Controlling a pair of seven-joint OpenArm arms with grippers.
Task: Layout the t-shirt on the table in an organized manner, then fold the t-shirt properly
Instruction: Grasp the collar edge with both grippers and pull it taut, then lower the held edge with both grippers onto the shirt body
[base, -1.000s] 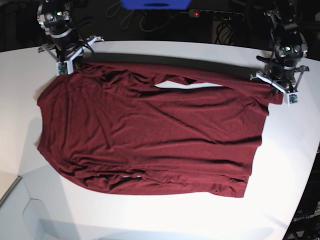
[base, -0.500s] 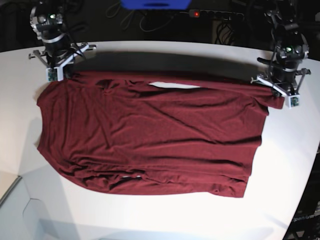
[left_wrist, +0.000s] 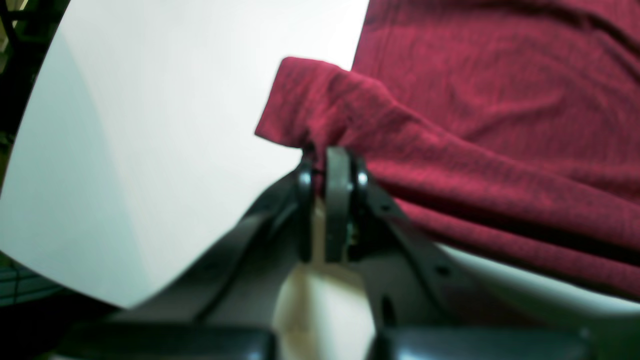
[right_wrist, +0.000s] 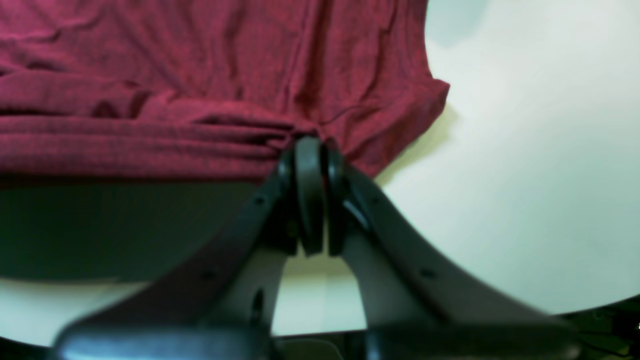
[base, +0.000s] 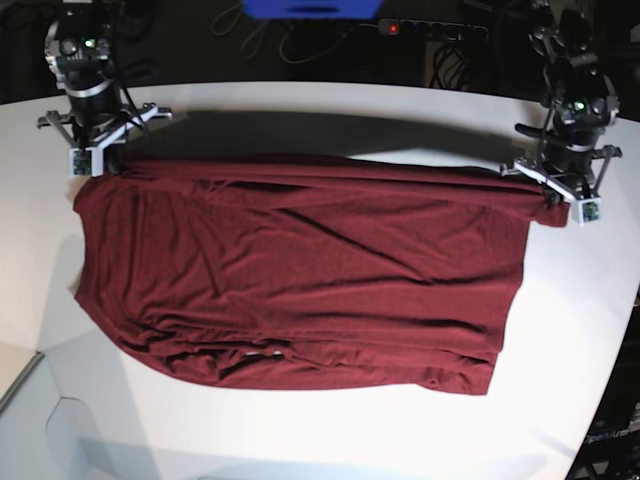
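Base view: the t-shirt (base: 300, 275) is seen spread across the table (base: 330, 440), its far edge drawn out in a nearly straight line between the two arms. That edge appears to be held taut from both ends so that the cloth can be laid flat and square before any fold is made; this is a judgement from the straightness of the edge and the shadow beneath it, which suggests it is lifted slightly off the table. The nearer part of the garment lies on the table, with wrinkles and a bunched hem at its near edge.

Left gripper (left_wrist: 332, 165): the jaws are seen pressed together on a fold of maroon cloth, with no gap between them. A short flap of fabric projects just beyond and to one side of the fingertips, and the rest of the garment runs away to the other side. Bare table is visible beyond the flap.

Right gripper (right_wrist: 310, 150): the jaws are likewise closed tight, and a gathered bundle of pleats is pinched at the fingertips. A loose corner hangs just past the gripper on one side, while the stretched edge leads off on the other, with dark shadow below it.

The layout step is judged to be under way and not complete; no fold is yet seen. A slip at either pinch would be the likely fault
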